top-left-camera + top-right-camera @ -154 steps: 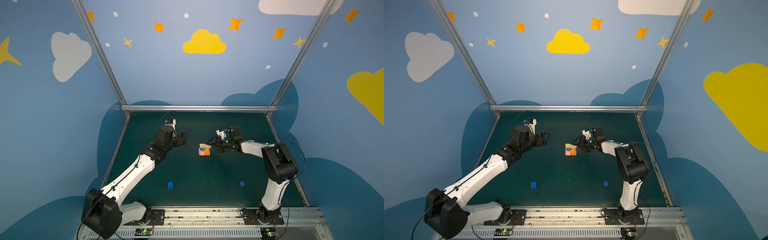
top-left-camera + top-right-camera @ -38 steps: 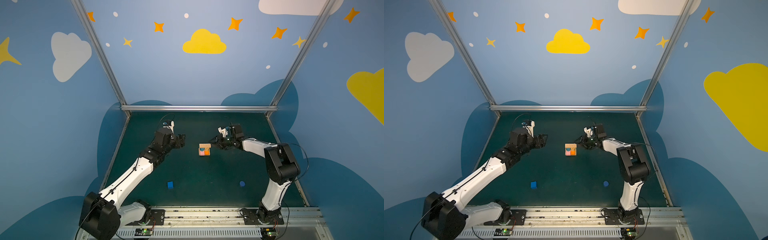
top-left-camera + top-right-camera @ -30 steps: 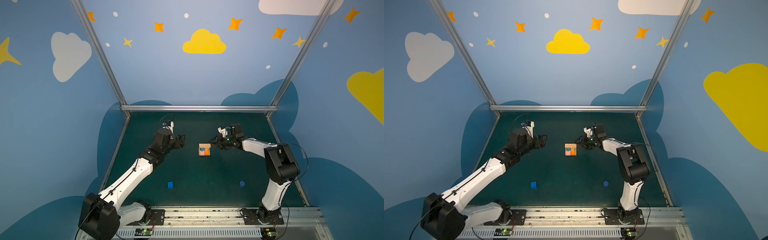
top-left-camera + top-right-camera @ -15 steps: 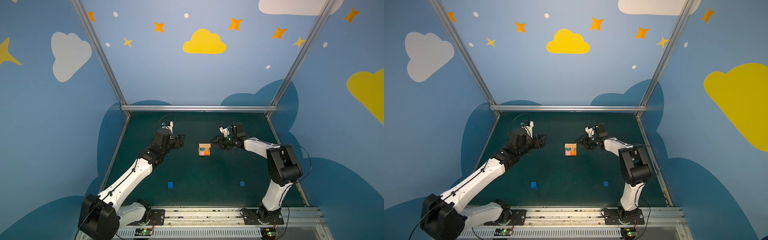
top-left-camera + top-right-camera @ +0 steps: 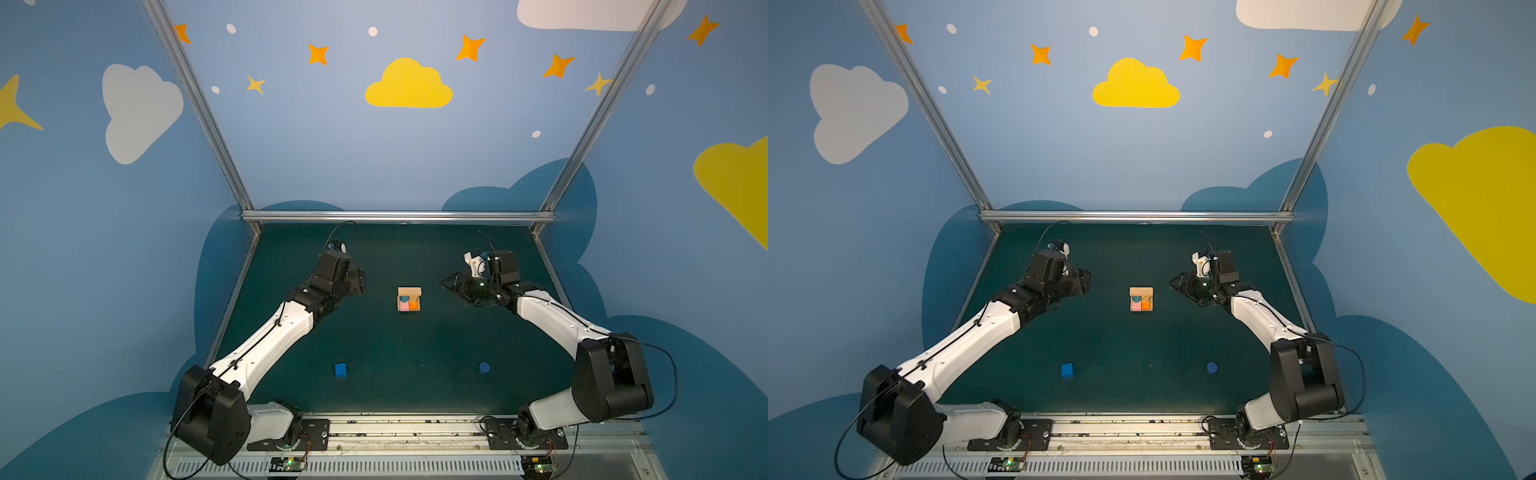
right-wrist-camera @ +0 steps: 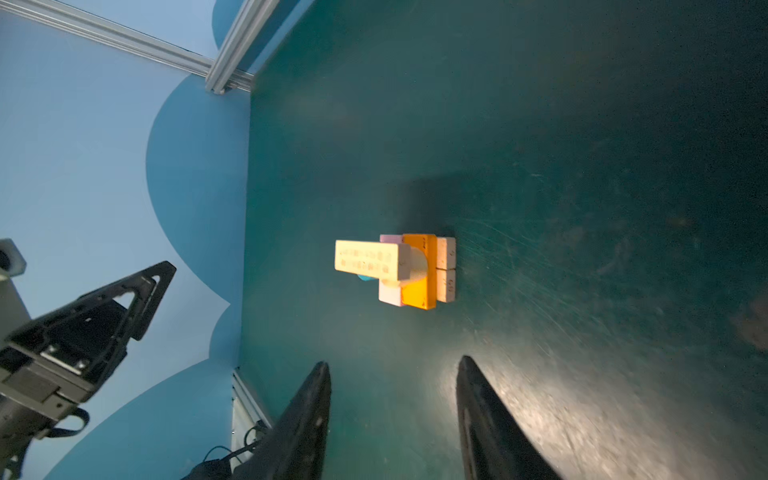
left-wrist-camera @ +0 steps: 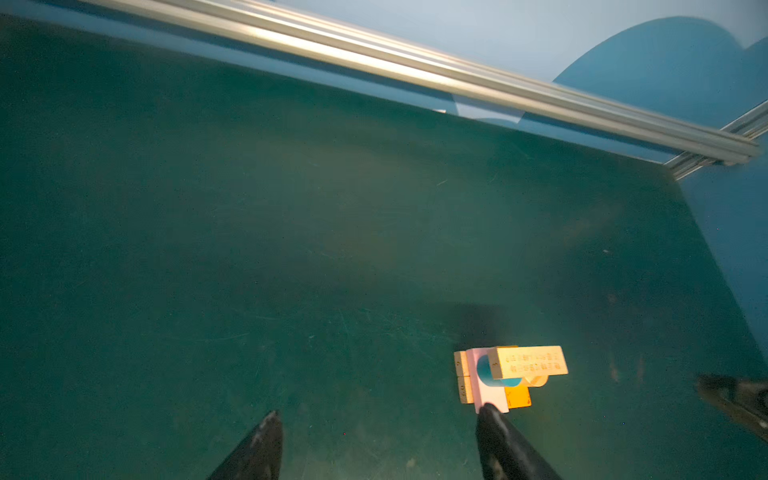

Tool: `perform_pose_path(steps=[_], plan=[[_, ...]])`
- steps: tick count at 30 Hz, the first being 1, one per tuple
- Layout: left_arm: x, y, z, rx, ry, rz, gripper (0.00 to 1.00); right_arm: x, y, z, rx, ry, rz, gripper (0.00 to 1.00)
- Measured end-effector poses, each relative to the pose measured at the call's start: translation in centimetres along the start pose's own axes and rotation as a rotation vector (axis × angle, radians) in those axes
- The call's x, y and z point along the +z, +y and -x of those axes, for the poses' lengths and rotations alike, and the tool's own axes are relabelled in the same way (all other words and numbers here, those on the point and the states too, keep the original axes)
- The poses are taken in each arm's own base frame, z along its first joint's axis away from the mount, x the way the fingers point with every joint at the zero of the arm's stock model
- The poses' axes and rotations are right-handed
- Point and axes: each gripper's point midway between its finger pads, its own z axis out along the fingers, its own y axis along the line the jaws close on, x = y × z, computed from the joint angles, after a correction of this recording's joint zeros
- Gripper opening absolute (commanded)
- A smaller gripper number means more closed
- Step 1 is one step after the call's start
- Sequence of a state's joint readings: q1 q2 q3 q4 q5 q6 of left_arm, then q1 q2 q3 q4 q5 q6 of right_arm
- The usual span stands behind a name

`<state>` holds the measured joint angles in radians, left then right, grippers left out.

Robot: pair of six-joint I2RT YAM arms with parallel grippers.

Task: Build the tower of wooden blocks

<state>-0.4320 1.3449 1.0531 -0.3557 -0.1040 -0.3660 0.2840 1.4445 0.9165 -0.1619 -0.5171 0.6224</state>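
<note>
Right gripper [image 5: 445,286] is being pulled back toward its own side, now well apart from the wood block tower [image 5: 409,298]. A few seconds ago it was being held right at the stack. Its jaws are being seen parted and empty in the right wrist view, so nothing is being carried away. Left gripper [image 5: 360,283] is likewise being kept off to the other side, jaws spread wide with nothing between them, and has barely been moved. The tower is being left standing alone mid-mat, between the two grippers and touched by neither. Two tan base bars [image 6: 446,268] are being used as the bottom layer, with the pink bar [image 5: 403,306] and orange bar [image 6: 419,286] laid across them. The teal cylinder [image 7: 484,372] and tan cylinder [image 6: 415,266] are being used as posts, and a tan top bar [image 6: 368,259] is being carried on those. The release is being judged as clean, since the bar is being seen level and the stack upright. The blue cube [image 5: 340,369] and dark-blue cylinder [image 5: 484,367] are lying loose near the front of the green mat [image 5: 374,340], well apart from the tower, so those are probably being lined up as the next picks.
</note>
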Motion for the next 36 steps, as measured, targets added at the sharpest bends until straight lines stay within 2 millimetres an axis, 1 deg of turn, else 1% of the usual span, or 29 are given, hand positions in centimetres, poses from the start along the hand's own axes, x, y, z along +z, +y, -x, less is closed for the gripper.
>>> perform_pose_path(steps=[2,4,6,8,9,11,15,17,19,24,29,32,34,36], plan=[[0.5,0.3,-0.9,-0.013,0.045,0.023,0.72,-0.6,-0.8,-0.8,0.003,-0.014,-0.028,0.55],[0.7,0.9,-2.3,-0.034,0.099,0.045,0.71,-1.2,-1.5,-1.6,0.005,-0.025,-0.051,0.56],[0.7,1.5,-4.2,-0.061,0.152,0.056,0.71,-1.7,-2.2,-2.3,0.006,-0.037,-0.074,0.57],[0.3,2.2,-6.3,-0.083,0.202,0.066,0.72,-2.0,-2.7,-2.7,0.007,-0.047,-0.089,0.57],[-0.2,2.7,-7.4,-0.095,0.229,0.075,0.72,-2.2,-3.0,-3.0,0.007,-0.053,-0.098,0.57],[-1.4,3.3,-9.0,-0.111,0.263,0.087,0.72,-2.2,-3.5,-3.4,0.008,-0.058,-0.107,0.57],[-4.1,3.7,-10.3,-0.134,0.289,0.094,0.71,-2.1,-4.4,-4.0,0.015,-0.061,-0.125,0.58],[-5.1,3.8,-11.1,-0.144,0.305,0.098,0.71,-2.0,-4.5,-3.9,0.015,-0.066,-0.124,0.59],[-5.6,4.1,-12.4,-0.153,0.335,0.113,0.71,-1.9,-4.7,-4.0,0.013,-0.071,-0.122,0.59],[-6.0,5.3,-17.0,-0.159,0.456,0.175,0.7,-2.0,-5.2,-4.6,0.016,-0.071,-0.131,0.6],[-6.2,5.9,-21.0,-0.144,0.567,0.23,0.7,-3.0,-4.6,-3.9,-0.004,-0.115,-0.129,0.62],[-6.5,6.4,-23.4,-0.14,0.622,0.262,0.74,-3.5,-4.4,-3.6,-0.013,-0.138,-0.133,0.62],[-6.6,6.8,-24.3,-0.152,0.64,0.281,0.75,-3.8,-4.4,-3.5,-0.013,-0.147,-0.136,0.62],[-6.7,7.1,-24.8,-0.169,0.645,0.293,0.74,-4.0,-4.5,-3.5,-0.01,-0.153,-0.141,0.63]])
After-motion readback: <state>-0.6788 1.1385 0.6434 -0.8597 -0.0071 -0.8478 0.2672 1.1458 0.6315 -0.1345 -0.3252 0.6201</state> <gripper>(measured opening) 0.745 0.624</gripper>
